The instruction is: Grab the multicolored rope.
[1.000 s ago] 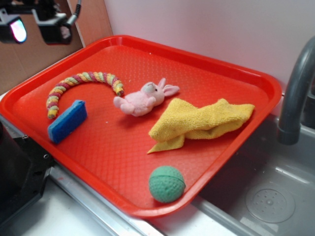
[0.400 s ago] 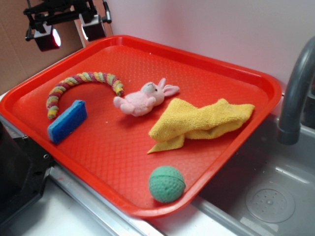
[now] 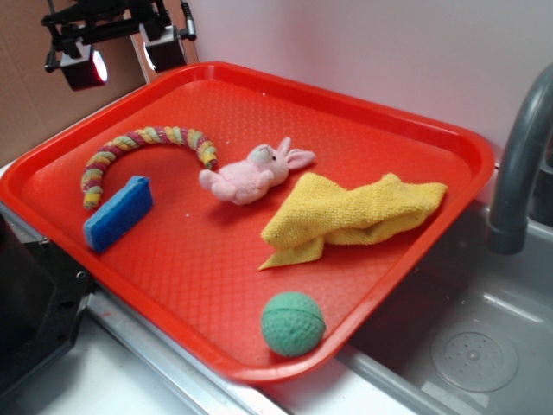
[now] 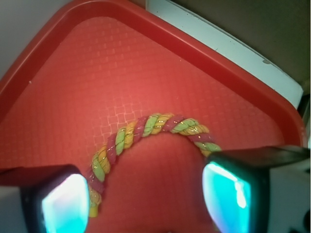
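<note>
The multicolored rope point(image 3: 147, 143) lies in an arch on the left part of the red tray point(image 3: 380, 112), banded yellow, green, pink and maroon. In the wrist view the rope point(image 4: 146, 133) arches below and between my two fingers. My gripper point(image 3: 121, 54) hangs high above the tray's far left corner, behind the rope, open and empty. In the wrist view the gripper point(image 4: 146, 199) has its jaws wide apart, with nothing held between them.
A blue sponge point(image 3: 118, 213) lies next to the rope's near end. A pink plush rabbit point(image 3: 251, 175), a yellow cloth point(image 3: 350, 216) and a green ball point(image 3: 293, 323) lie on the tray. A grey faucet point(image 3: 518, 164) and a sink point(image 3: 467, 346) are at right.
The gripper moved to the right, from the frame's far left edge to above the tray's far left corner, then held still. The objects on the tray have not moved.
</note>
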Motion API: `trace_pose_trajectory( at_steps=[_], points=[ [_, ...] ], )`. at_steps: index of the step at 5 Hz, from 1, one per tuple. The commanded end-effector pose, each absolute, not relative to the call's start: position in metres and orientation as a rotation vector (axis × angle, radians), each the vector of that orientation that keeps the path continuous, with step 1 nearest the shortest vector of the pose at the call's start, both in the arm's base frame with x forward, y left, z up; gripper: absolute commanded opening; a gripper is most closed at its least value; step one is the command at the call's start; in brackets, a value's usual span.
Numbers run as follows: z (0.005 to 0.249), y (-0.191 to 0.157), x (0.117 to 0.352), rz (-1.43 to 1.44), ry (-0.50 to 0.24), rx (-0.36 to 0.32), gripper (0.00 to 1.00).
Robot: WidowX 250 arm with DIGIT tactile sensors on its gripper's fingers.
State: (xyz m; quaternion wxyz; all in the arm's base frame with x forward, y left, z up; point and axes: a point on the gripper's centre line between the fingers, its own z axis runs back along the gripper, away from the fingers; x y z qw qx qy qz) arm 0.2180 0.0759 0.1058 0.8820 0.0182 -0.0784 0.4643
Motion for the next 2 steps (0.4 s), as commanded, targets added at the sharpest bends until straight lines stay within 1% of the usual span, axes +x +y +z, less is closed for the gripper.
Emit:
trace_pose_trajectory(
  at_steps=[1, 2],
  points=[
    [0.064, 0.076, 0.242, 1.277, -0.182, 0.068, 1.00],
    [0.045, 0.071, 0.254, 1.296, -0.171, 0.091, 1.00]
  ],
)
